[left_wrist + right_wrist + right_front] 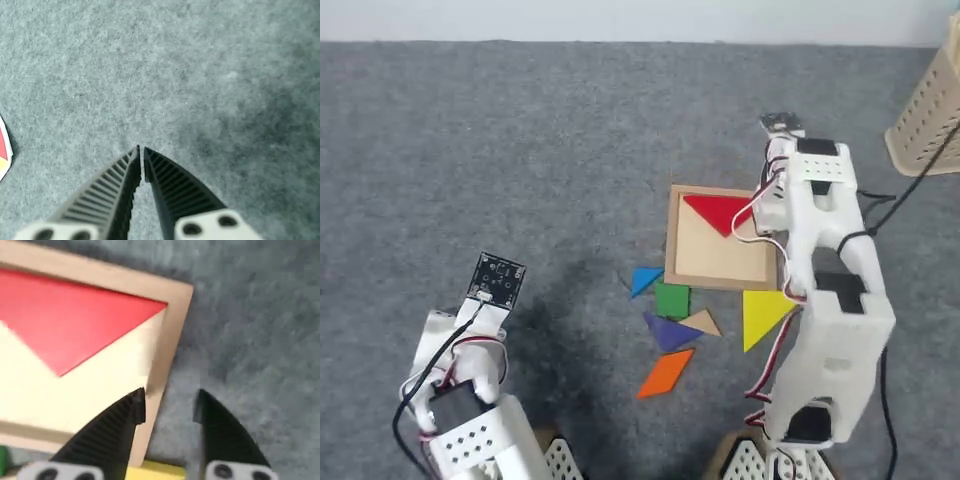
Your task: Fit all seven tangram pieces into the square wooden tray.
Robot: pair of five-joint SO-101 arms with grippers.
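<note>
Right now my right claw [170, 402] hangs parted to a middling gap astride the 3 o'clock rim of the square wooden tray [722, 282], one finger over the tray floor and the other over the grey worktop [520, 150]. The red triangle [720, 210] lies in the tray against its 12 o'clock rim. Outside, the yellow triangle [762, 310] sits just beside the 5 o'clock corner. The blue triangle [644, 279] and green square [672, 300] lie near 7 o'clock, the purple triangle [669, 332] and tan triangle [704, 323] beyond them, and the orange parallelogram [666, 372] farthest out. My left claw [141, 155] is closed tip to tip, over bare worktop well apart at 8 o'clock.
</note>
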